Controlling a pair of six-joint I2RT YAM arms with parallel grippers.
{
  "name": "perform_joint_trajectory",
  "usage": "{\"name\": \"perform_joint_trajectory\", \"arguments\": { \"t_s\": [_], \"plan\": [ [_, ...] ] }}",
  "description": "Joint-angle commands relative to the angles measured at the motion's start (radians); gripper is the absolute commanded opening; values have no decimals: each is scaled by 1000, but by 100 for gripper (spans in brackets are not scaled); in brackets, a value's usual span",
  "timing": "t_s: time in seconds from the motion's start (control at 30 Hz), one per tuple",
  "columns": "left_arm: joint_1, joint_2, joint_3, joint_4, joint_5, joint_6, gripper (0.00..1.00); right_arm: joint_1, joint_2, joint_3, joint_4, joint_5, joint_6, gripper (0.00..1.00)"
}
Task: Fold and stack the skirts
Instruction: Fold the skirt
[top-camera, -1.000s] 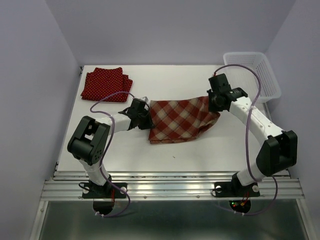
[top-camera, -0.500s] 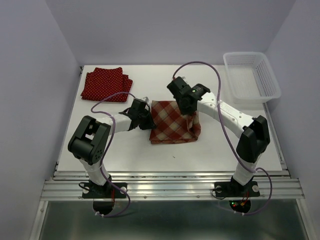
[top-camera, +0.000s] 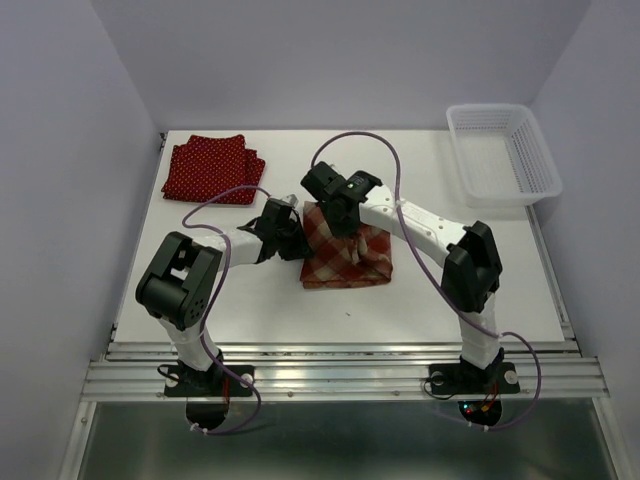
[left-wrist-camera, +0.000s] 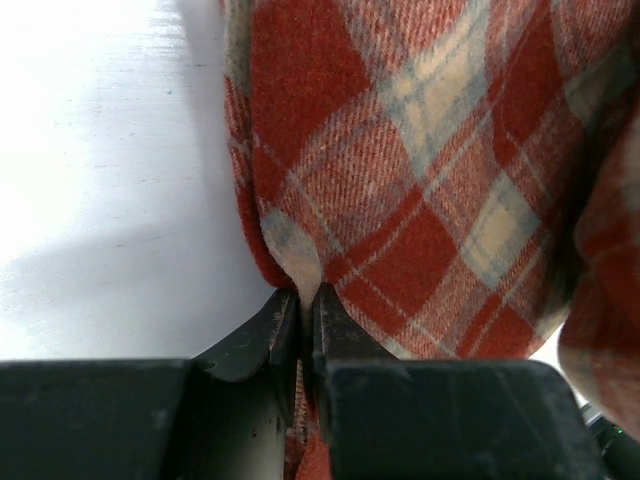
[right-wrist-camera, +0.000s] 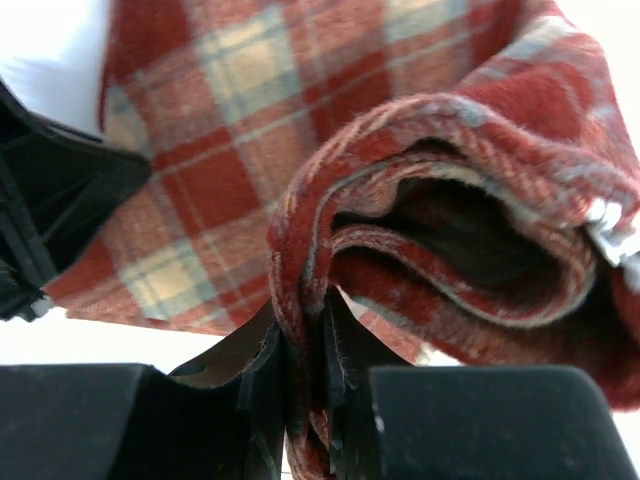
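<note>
On the table (top-camera: 430, 300), the plaid skirt (top-camera: 352, 265) lies half folded, well apart from the dotted skirts (top-camera: 212, 168) at the far left. The right gripper (top-camera: 333, 205) clamps a doubled edge above its middle; the left gripper (top-camera: 296, 240) pinches the left hem. Best, I judge, to lay that edge flush on the hem before releasing.

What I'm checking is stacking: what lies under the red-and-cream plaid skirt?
The red-and-cream plaid skirt lies on the white table, and only tabletop shows along its edges. The dark red polka-dot skirts sit apart, far left. Whatever is directly under the folded cloth is covered.
</note>
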Motion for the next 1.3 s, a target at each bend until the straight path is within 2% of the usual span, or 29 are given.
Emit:
{"name": "perform_joint_trajectory", "arguments": {
  "t_s": [0.0,0.07,0.23,0.53,0.63,0.67,0.73,0.8,0.83,0.87,0.93,0.97,1.03,1.07,1.13,1.23,1.27],
  "plan": [
    [-8,-24,-23,20,24,-7,0,6,3,15,95,-138,13,2],
    [-10,-26,-28,24,26,-7,0,6,14,9,128,-195,6,3],
    [-10,-32,-40,33,27,-11,0,6,56,32,152,-224,20,5],
    [-8,-56,-63,32,10,-25,0,6,125,43,155,-200,36,9],
    [-8,-59,-63,26,3,-25,0,6,143,51,159,-209,36,20],
    [-10,-64,-60,18,3,-25,0,6,151,55,167,-227,26,29],
    [-8,-78,-59,12,-5,-25,0,6,149,60,185,-253,16,32],
    [-8,-93,-52,-6,-25,-25,0,6,132,71,205,-280,8,42],
    [-8,-108,-43,-29,-34,-24,2,6,123,83,216,-286,3,54],
    [-8,-118,-39,-42,-45,-24,2,6,113,87,224,-292,2,59],
    [-8,-153,-31,-58,-75,-24,12,-5,63,89,244,-312,-3,68],
    [-8,-164,-28,-77,-86,-25,15,-5,42,80,269,-322,-6,79],
    [-8,-197,-25,-95,-114,-27,18,-5,-28,61,297,-356,-14,89],
    [-7,-210,-22,-117,-134,-30,20,-5,-55,40,317,-375,-24,100],
    [-5,-234,-20,-132,-154,-36,21,-5,-131,11,336,-405,-30,100],
    [-4,-289,-29,-193,-195,-47,35,-14,-213,-73,375,-401,-35,100],
    [-5,-318,-32,-224,-223,-53,46,-14,-264,-96,392,-387,-32,100]
  ]
}}
